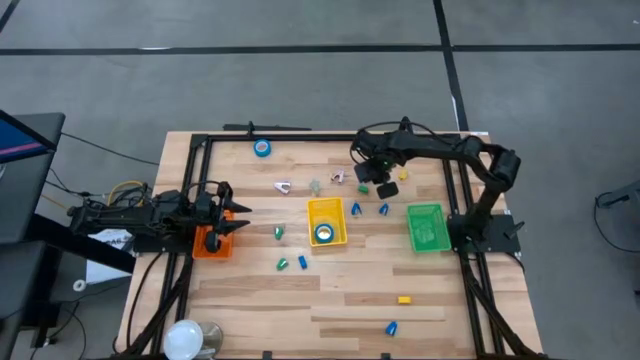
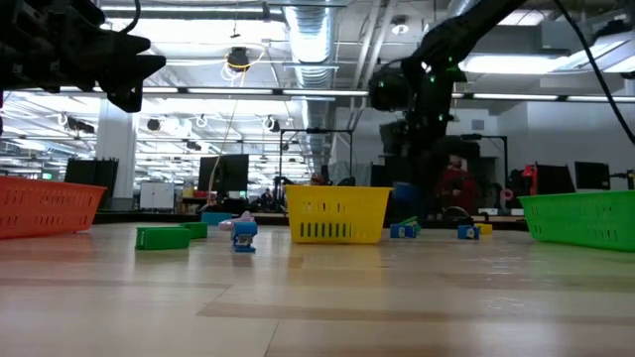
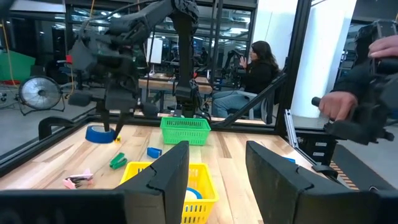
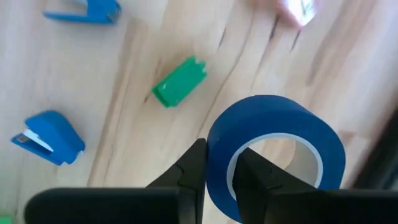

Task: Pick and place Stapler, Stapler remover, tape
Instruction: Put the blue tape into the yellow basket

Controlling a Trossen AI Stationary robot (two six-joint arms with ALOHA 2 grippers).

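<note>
Pink item (image 4: 297, 10) cut by frame edge (perhaps a remover), tape roll (image 4: 277, 158) partly cropped

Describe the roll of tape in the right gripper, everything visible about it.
The roll of blue tape is a wide glossy ring with a pale inner core and an open centre hole. The right gripper pinches its wall, one dark finger on the outer blue face, the other inside the hole. It is carried tilted, its hole partly facing the wrist camera, above the wooden table, with a small green piece and two blue pieces lying below. It does not touch the table.
</note>
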